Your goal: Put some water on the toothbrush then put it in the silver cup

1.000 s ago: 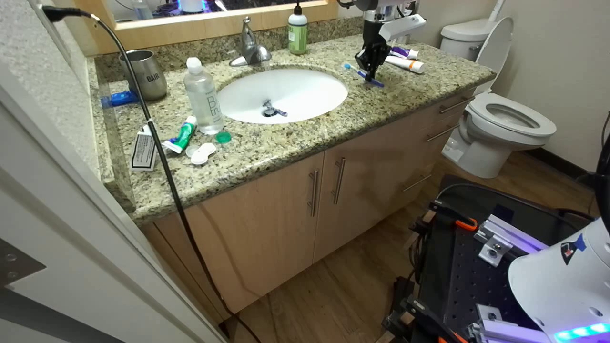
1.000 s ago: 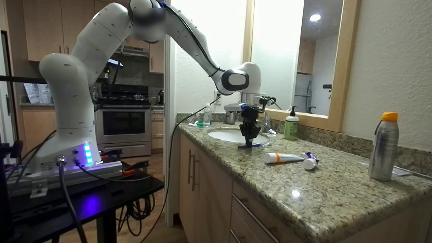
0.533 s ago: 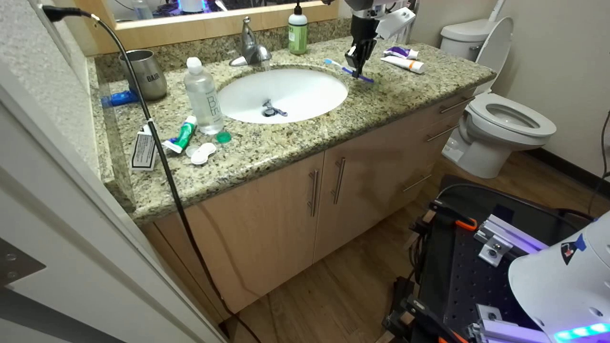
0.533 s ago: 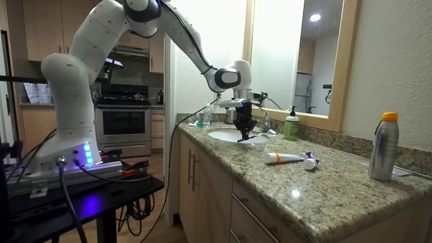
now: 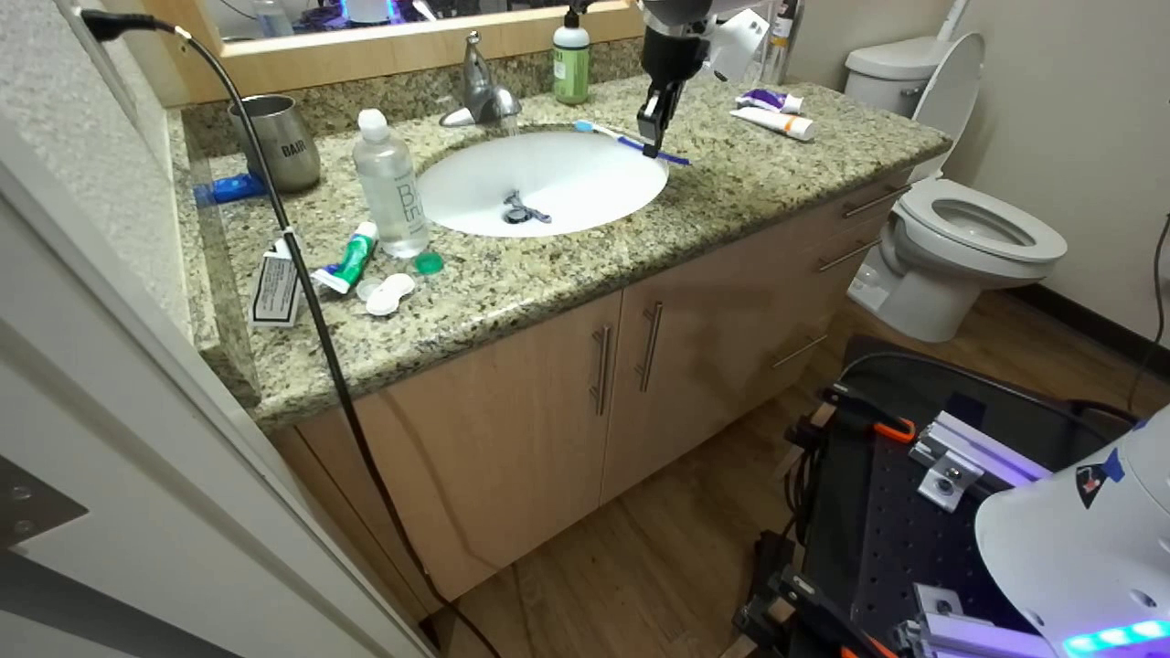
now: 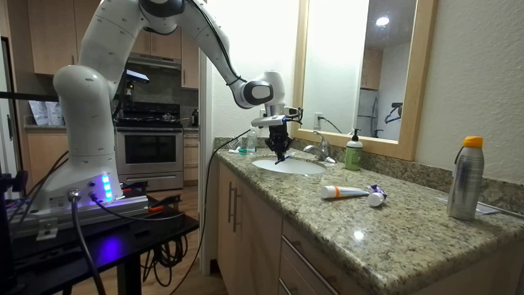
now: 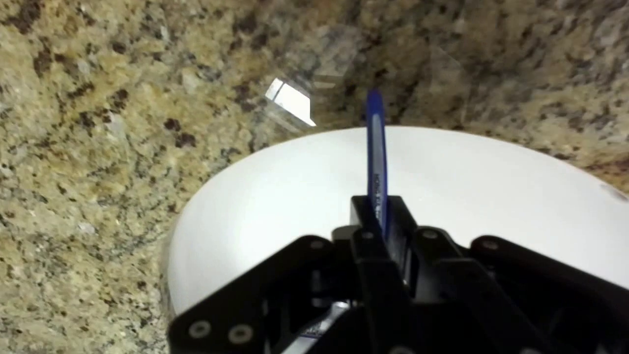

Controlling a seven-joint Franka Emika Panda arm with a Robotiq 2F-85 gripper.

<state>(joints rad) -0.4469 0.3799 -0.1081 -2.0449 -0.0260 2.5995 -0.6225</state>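
In the wrist view, the sink (image 7: 245,211) is rendering near-white; just outside it, the countertop (image 7: 88,172) is returning hard-edged glare. In an exterior view, the mirror (image 6: 335,61) above the sink is reflecting a ceiling lamp (image 6: 382,21).

In an exterior view the counter (image 5: 539,274) holds, left to right: cup (image 5: 288,151), bottle (image 5: 388,192) before it, sink (image 5: 585,174) with faucet (image 5: 479,87) and pump bottle (image 5: 571,66) behind, two tubes (image 5: 777,125); above the sink, toothbrush (image 5: 629,143) in gripper (image 5: 651,149).
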